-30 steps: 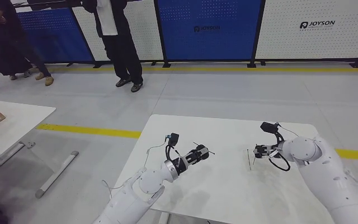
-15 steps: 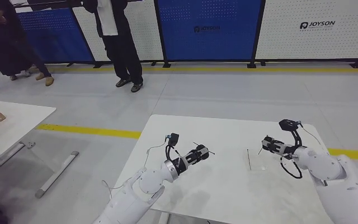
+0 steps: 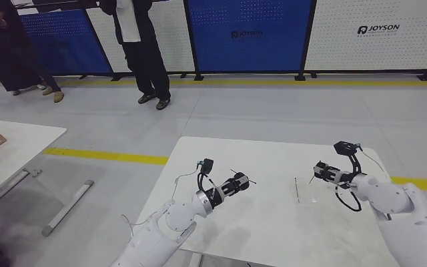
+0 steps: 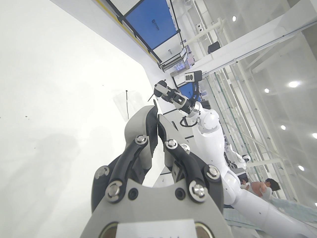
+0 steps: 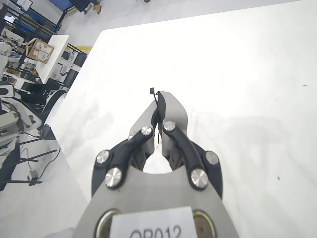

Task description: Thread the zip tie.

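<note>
I am clenching my right gripper (image 5: 158,101) on the zip tie (image 5: 152,91). Its square head is sticking out just past my fingertips, and the strap is running back between the pads toward my wrist. I am holding this hand above the table (image 3: 267,220), not touching it.

I am also keeping my left gripper (image 4: 156,112) pressed shut. From above, a thin black strip (image 3: 250,179) is crossing its tips and poking out on both sides. I am taking it for a tie strap pinched crosswise, though I cannot tell which end is the tail.

The two hands are well apart and facing each other across the table. A loose tie (image 3: 297,189) is lying flat on the table between them, nearer my right hand and just ahead of its fingertips.

As I judge it, I am at the approach step. Both pieces are gripped, but nothing is threaded yet.

The next move is calling for me to bring the hands together. I should turn the head so its slot is facing the strip's free end, then line the strip up straight with the slot. The slot is small and the strap is springy, so the closing should be slow and the grip firm. A slight tilt could make the tip skid past the head.
</note>
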`<state>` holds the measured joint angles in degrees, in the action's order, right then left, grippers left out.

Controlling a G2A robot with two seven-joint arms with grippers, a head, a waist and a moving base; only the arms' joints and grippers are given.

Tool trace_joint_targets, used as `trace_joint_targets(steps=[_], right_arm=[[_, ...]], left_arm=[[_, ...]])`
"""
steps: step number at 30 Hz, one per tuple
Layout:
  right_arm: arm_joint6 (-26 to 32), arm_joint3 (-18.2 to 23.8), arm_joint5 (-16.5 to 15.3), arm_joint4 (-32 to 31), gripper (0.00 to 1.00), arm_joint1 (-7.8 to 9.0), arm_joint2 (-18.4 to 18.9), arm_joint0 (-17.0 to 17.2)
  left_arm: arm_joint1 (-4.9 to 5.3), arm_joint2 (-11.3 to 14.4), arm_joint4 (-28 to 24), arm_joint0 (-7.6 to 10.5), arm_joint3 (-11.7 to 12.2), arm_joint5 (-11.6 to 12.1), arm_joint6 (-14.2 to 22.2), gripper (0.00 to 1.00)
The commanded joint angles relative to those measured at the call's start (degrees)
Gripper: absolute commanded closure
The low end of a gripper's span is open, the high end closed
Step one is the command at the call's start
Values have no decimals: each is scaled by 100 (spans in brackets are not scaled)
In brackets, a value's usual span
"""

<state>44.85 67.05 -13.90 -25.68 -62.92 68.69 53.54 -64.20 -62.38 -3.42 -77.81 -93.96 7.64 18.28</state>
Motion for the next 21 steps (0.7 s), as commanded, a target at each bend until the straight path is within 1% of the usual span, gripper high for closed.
trace_joint_targets(steps=[1, 4, 6, 8, 10, 21], right_arm=[[-348, 97, -46, 187, 100, 9, 121, 135], [-733, 392, -193, 505, 100, 44, 388, 465], [-991, 716, -249, 579, 100, 75, 551, 785], [-1294, 1044, -213, 543, 100, 91, 647, 1085], [-1678, 1373, -76, 385, 100, 90, 664, 1404], [-1709, 1410, -56, 367, 100, 88, 652, 1441]], left_arm=[[0, 0, 0, 0, 0, 0, 0, 100], [0, 0, 0, 0, 0, 0, 0, 100], [0, 0, 0, 0, 0, 0, 0, 100], [0, 0, 0, 0, 0, 0, 0, 100], [0, 0, 0, 0, 0, 0, 0, 100], [0, 0, 0, 0, 0, 0, 0, 100]])
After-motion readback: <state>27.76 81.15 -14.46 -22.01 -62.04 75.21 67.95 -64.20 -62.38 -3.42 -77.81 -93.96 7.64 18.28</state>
